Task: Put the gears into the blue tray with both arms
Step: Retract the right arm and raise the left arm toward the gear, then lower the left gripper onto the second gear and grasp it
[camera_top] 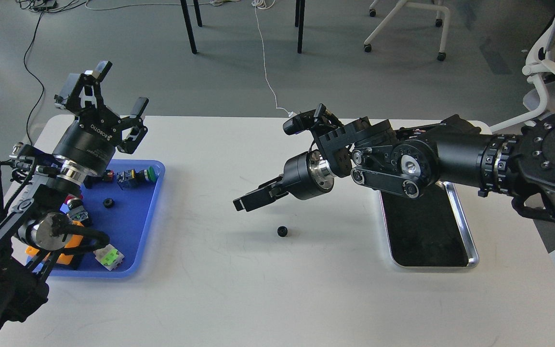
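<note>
Lowest in the head view, at lower left, the left arm rises over the blue tray (pixel 138 231); its left gripper (pixel 116 94) points up at upper left, fingers spread apart and empty. One gear (pixel 109 203) lies inside the tray among switches. Another gear (pixel 283 232) sits on bare table at centre. Above it and slightly left, the right gripper (pixel 240 204) points left and down; whether its jaws are parted I cannot tell. Judged step: reaching. Next it must descend onto that gear and pinch it.
</note>
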Controlling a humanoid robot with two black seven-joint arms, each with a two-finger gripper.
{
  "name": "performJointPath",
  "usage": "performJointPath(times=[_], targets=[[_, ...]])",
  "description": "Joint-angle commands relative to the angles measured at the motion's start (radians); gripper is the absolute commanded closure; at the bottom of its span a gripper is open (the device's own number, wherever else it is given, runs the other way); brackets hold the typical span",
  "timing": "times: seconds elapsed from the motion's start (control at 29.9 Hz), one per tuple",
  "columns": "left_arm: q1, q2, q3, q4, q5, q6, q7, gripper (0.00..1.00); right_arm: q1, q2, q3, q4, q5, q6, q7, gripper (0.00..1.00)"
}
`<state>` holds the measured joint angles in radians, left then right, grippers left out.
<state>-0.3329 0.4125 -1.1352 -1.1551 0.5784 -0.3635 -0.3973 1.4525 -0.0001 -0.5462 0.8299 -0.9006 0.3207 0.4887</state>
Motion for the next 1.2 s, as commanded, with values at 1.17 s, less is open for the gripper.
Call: performJointPath(times=[1.17], targets=[[-0.327, 0.124, 0.461, -0.178, 1.564, 0.087, -0.091, 0.02, -0.908, -0.537, 1.103, -0.146, 0.898, 0.168, 0.000, 0.02]])
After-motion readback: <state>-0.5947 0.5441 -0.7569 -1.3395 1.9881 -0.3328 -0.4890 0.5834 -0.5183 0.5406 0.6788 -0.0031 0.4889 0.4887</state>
